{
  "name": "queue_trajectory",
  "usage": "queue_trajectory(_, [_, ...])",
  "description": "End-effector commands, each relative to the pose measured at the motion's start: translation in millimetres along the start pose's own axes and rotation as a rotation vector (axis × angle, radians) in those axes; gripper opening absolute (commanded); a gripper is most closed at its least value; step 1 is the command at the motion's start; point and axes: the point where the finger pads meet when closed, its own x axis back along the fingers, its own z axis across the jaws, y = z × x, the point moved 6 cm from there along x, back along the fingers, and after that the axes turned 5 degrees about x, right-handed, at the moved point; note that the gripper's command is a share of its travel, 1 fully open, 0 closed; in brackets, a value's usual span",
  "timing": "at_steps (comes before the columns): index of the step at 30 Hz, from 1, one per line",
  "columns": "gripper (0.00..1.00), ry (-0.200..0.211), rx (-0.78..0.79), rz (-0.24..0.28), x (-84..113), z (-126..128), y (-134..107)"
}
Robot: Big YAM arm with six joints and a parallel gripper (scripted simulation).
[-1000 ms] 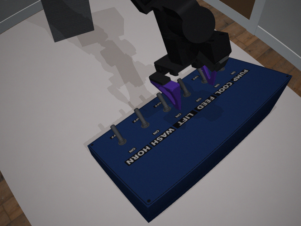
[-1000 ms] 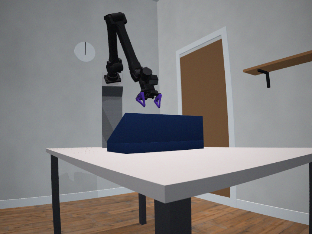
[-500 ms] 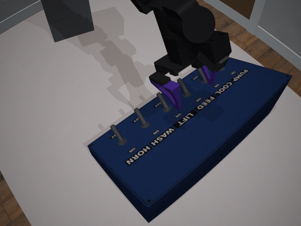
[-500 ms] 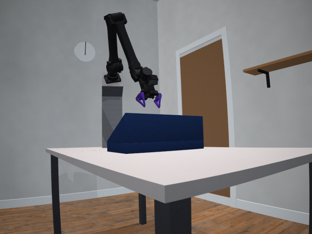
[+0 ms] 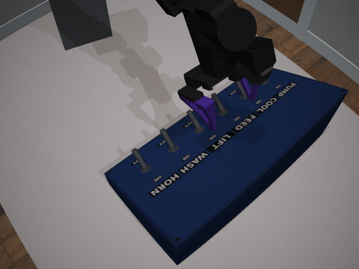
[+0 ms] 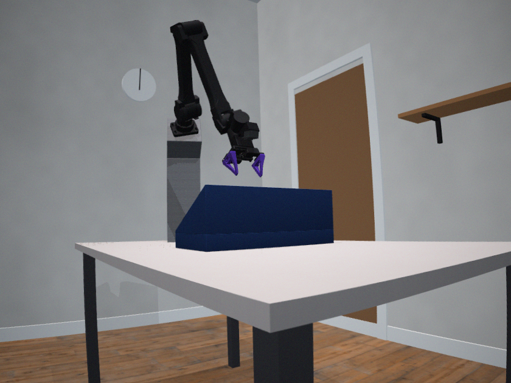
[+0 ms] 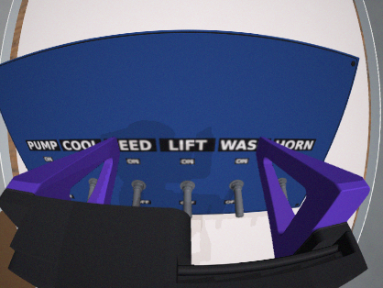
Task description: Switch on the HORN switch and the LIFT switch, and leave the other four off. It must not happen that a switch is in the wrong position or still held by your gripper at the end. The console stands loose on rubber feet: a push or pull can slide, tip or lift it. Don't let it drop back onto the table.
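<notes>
Item one: your black end effector (image 5: 229, 108) with purple triangular fingers (image 5: 206, 111) is hanging above the switch row with its fingers spread wide and gripping nothing. In the top view one finger is showing between the LIFT and FEED levers, the other beside the COOL lever; whether either is touching a lever cannot be told.

Item two: your dark blue wedge-shaped console (image 5: 231, 185) is sitting on the white worktop (image 5: 57, 115), running from 7 o'clock to 1 o'clock in the top view. Its sloped face is carrying six grey toggle levers, labelled HORN, WASH, LIFT, FEED, COOL and PUMP.

Item three: the HORN switch lever (image 5: 139, 159) is standing at the 7 o'clock end of the row, leaning toward its OFF mark and well apart from the fingers.

Item four: the LIFT switch lever (image 5: 193, 120) is standing third along, also leaning toward OFF, just beside the nearer finger. In the wrist view it (image 7: 187, 194) is showing centred between the two fingers.

Item five: a grey pedestal (image 6: 183, 181) is carrying the black arm (image 6: 206, 70) behind the console.
</notes>
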Motion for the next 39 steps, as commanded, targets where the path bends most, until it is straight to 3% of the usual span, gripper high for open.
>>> queue_trajectory(1, [1.0, 0.0, 0.006, -0.013, 3.0, -2.6, 5.5])
queue_trajectory(14, [1.0, -0.01, 0.007, -0.013, 5.2, -14.7, 6.4])
queue_trajectory(39, [1.0, -0.015, 0.009, -0.024, 2.6, -80.2, 6.4])
